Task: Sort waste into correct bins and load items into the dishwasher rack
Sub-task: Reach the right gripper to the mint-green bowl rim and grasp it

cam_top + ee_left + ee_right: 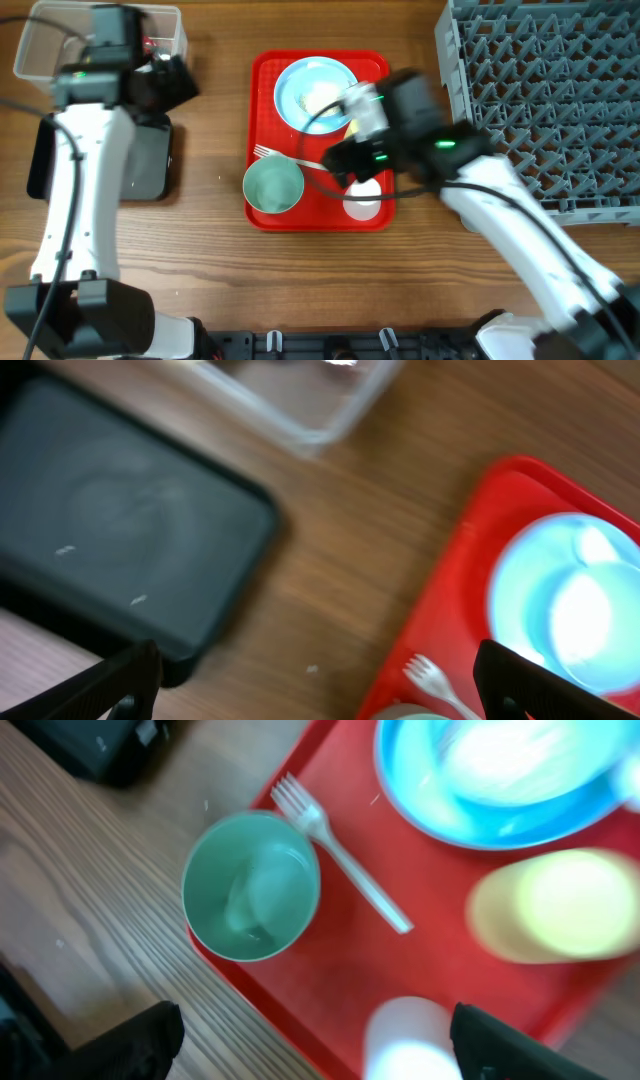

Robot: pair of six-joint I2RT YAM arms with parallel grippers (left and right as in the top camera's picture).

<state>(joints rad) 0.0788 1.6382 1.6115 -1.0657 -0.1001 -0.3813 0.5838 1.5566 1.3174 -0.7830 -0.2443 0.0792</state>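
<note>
Right gripper (315,1025) moved high over the edge of the red tray (330,965), fingers spread wide with nothing between them, the white cup (410,1040) close by. Next to that cup stood the yellow cup (560,905); a white fork (340,850) lay between the teal bowl (250,885) and the light-blue plate (500,790), which held something white and blurred. Left gripper (318,660), fingers likewise apart and empty, hung above bare wood between the black tray (110,530) and the red one, the clear tub (310,410) nearby. The grey rack (560,90) stood at far right.
</note>
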